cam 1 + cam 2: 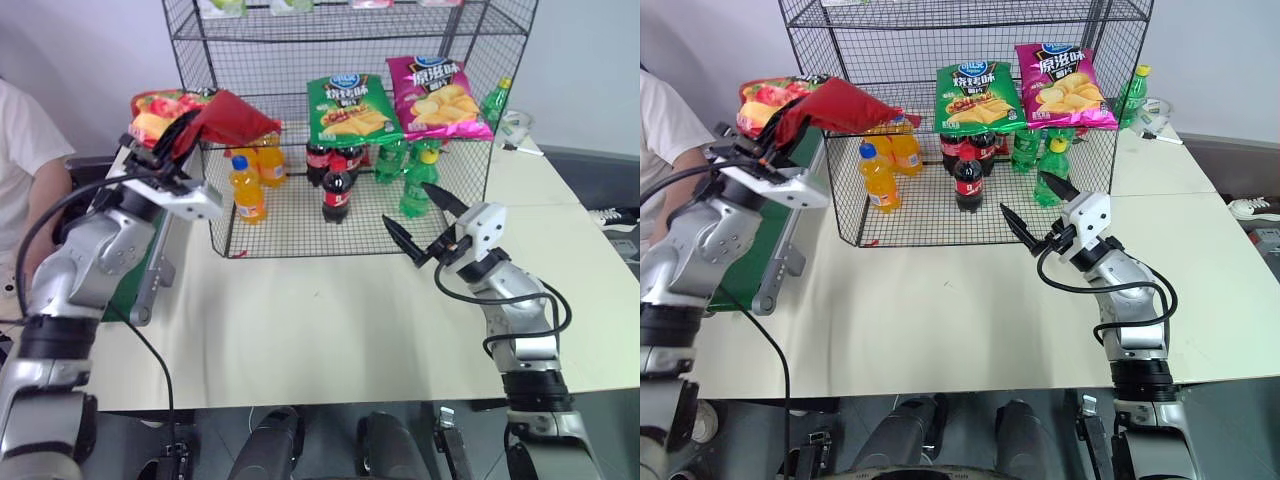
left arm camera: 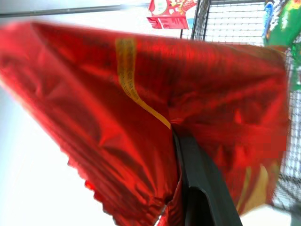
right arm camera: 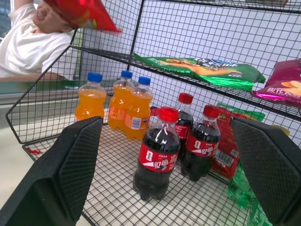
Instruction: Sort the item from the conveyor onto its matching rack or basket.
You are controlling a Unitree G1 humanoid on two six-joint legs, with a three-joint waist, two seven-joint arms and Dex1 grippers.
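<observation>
- Your left gripper (image 1: 178,135) is clamped tight on the red bag (image 1: 225,117), holding it up in the air at the rack's (image 1: 455,45) left front corner, level with the shelf that carries the chip bags.
- The red bag hangs crumpled, pinched near its middle in the fingers, one part jutting toward the rack and the other away from it; it looks clear of the wire.
- Below your left arm runs the conveyor (image 1: 140,280), alongside the rack's left side.
- Your right gripper (image 1: 420,222) has its fingers spread wide apart and nothing between them, up off the table (image 1: 330,330) just in front of the rack's bottom tier.
- On that middle shelf you've got a green bag (image 1: 348,108) and a magenta bag (image 1: 437,97) lying side by side.
- Bottom tier: orange bottles (image 1: 248,187) on the left, cola bottles (image 1: 337,187) in the middle, green bottles (image 1: 415,180) on the right.
- A person's arm in a white sleeve (image 1: 22,135) sits by the conveyor's far left.
</observation>
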